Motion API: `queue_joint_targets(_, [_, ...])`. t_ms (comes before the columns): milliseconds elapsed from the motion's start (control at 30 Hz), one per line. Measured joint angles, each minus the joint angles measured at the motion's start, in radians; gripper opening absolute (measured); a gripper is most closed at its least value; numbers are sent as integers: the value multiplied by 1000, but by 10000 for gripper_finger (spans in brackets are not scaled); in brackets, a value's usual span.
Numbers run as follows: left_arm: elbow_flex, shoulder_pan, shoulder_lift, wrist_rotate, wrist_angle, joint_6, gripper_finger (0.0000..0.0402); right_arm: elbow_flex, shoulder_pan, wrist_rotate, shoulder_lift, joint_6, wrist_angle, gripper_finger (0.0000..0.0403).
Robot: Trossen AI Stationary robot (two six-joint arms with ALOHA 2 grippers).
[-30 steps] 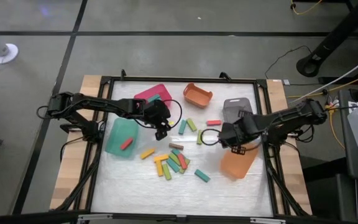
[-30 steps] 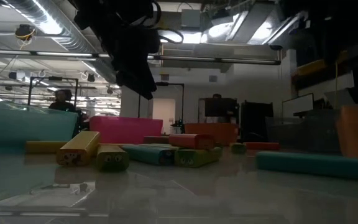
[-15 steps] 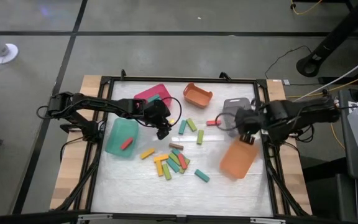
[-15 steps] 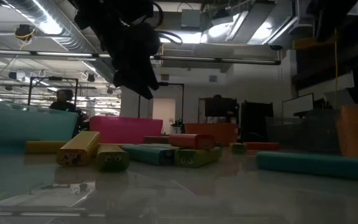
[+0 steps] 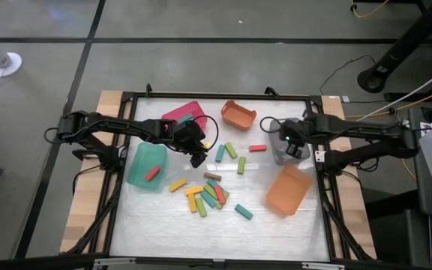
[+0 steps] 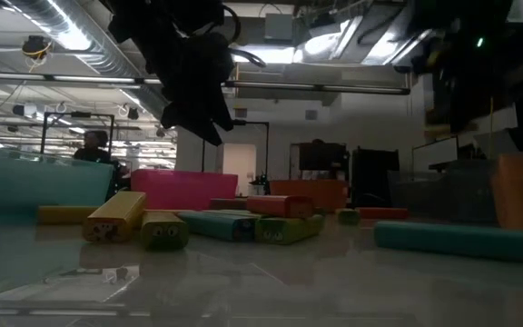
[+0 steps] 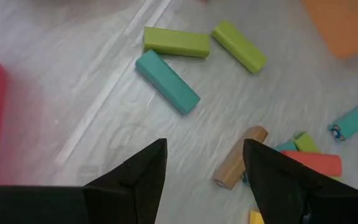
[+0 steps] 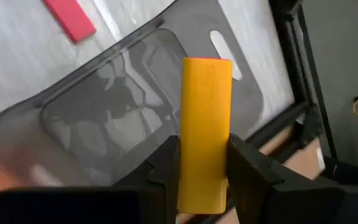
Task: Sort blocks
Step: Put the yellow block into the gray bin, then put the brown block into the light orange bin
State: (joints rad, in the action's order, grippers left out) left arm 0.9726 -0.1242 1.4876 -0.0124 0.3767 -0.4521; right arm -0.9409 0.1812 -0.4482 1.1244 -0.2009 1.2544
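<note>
Several small blocks lie flat on the white table: a pile (image 5: pixel 208 196), a teal one (image 5: pixel 244 211), a red one (image 5: pixel 258 148) and green ones (image 5: pixel 241 165). One red block (image 5: pixel 152 174) lies in the teal bin (image 5: pixel 137 169). My right gripper (image 5: pixel 292 147) hovers above the grey bin (image 5: pixel 283 129), shut on a yellow block (image 8: pixel 205 124). My left gripper (image 5: pixel 197 158) hangs open and empty over the table. In its wrist view (image 7: pixel 204 163) it stands above a brown block (image 7: pixel 241 157), with a teal block (image 7: pixel 166 81) farther off. My right gripper pinches the yellow block between its two fingers (image 8: pixel 160 168) at the end nearest the wrist (image 8: pixel 202 186), one finger on each long side. The fingers lie along the block, and its free end sticks out ahead of them. It is lifted clear above the grey bin (image 8: pixel 104 118).
A pink bin (image 5: pixel 182 114) and a small orange bin (image 5: pixel 238 114) stand at the far edge. A bigger orange bin (image 5: pixel 287 191) sits near the right rail. A black frame (image 5: pixel 126 97) borders the table. Bare table shows toward the near edge (image 5: pixel 201 236).
My right gripper has moved from beside the bigger orange bin toward the table's far and right edges, ending over the grey bin. The blocks on the table lie as before.
</note>
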Motion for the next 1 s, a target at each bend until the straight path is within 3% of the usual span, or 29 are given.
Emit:
queue_joint_targets(267, [0, 0, 0, 0, 1, 19, 200, 53, 143, 67, 52, 79, -130, 108])
queue_joint_targets(533, [0, 15, 0, -1, 5, 71, 200, 53, 207, 97, 86, 78, -167, 115])
queue_joint_targets(733, [0, 81, 14, -3, -4, 228, 200, 53, 206, 157, 119, 77, -168, 169])
queue_joint_targets(1000, [1, 147, 143, -1, -95, 357, 200, 53, 206, 155, 140, 76, -173, 226])
